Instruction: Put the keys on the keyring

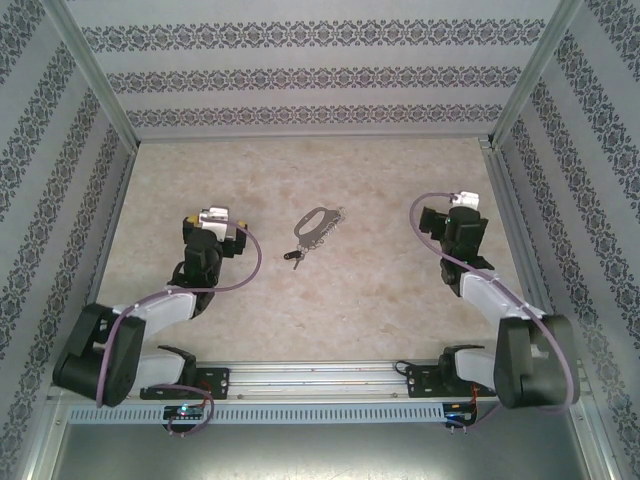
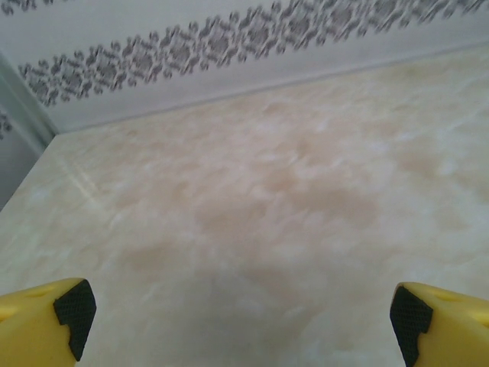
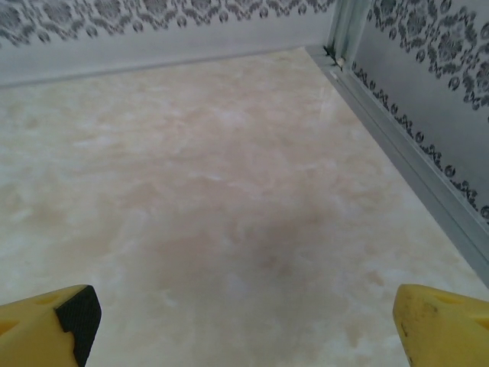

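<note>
The silver-grey oval keyring (image 1: 318, 225) lies flat on the beige table near its middle. Just below it, a little to the left, lies the tiny dark key (image 1: 294, 258), close to the ring; whether they touch I cannot tell. My left gripper (image 1: 213, 218) hovers to the left of both, open, with bare table between its yellow fingertips (image 2: 46, 317). My right gripper (image 1: 464, 203) is well to the right of the keyring, also open and holding nothing, its yellow fingertips (image 3: 53, 321) wide apart over bare table.
Patterned walls (image 1: 300, 75) close the table on the back and both sides. A metal rail (image 3: 412, 157) runs along the right wall near my right gripper. The arm bases sit on a rail (image 1: 320, 380) at the near edge.
</note>
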### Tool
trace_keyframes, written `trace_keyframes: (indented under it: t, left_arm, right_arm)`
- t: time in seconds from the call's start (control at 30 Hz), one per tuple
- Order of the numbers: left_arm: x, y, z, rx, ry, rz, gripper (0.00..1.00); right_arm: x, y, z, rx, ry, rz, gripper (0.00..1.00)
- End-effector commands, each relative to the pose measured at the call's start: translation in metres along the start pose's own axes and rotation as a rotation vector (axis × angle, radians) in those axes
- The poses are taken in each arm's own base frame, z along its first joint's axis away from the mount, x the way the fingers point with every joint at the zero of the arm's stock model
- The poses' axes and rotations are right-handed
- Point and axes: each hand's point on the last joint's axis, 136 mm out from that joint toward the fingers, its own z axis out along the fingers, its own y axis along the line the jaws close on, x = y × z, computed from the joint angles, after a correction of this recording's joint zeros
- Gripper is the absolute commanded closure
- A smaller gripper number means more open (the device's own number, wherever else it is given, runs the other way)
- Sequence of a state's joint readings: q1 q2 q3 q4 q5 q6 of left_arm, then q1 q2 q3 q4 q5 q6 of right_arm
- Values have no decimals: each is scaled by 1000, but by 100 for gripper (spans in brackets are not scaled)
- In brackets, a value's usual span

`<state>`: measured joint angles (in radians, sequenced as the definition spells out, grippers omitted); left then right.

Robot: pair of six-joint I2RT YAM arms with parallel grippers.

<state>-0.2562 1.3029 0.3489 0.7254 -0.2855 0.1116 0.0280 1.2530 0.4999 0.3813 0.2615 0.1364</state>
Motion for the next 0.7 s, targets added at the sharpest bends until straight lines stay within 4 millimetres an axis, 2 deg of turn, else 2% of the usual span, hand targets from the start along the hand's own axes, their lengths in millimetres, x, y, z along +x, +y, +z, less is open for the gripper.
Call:
trace_keyframes:
  t: [0.0, 0.07, 0.13, 0.23, 0.3, 0.37, 0.43, 0.5, 0.57, 0.67]
  left_arm:
    - [4, 16, 5, -86, -73, -5, 0]
    - [11, 14, 9, -73, -106, 4, 0]
    - [15, 17, 13, -71, -101, -16, 0]
    - [21, 22, 17, -27, -78, -75, 0]
    - [30, 24, 22, 4, -59, -111, 0]
    - [31, 20, 30, 48, -70, -103, 0]
    - [36, 14, 33, 101, 4, -107, 0]
    - [34, 18, 39, 90, -12, -123, 0]
    - [39, 23, 45, 82, 56, -150, 0]
    - [41, 31, 49, 75, 71, -190, 0]
  right_arm:
    - [3, -3, 10, 1, -84, -5, 2]
    - [8, 2, 13, -43, -162, 16, 2]
    - [26, 24, 14, -152, -157, -55, 2]
    - [24, 46, 16, -252, -180, -109, 3]
    - [26, 43, 18, -251, -151, -96, 3]
    - [25, 36, 22, -231, -156, -56, 2]
    - [19, 33, 26, -214, -141, -44, 2]
    - [19, 32, 26, -199, -147, -50, 2]
    - [18, 32, 25, -170, -155, -63, 2]
    - [19, 33, 25, -172, -155, -68, 2]
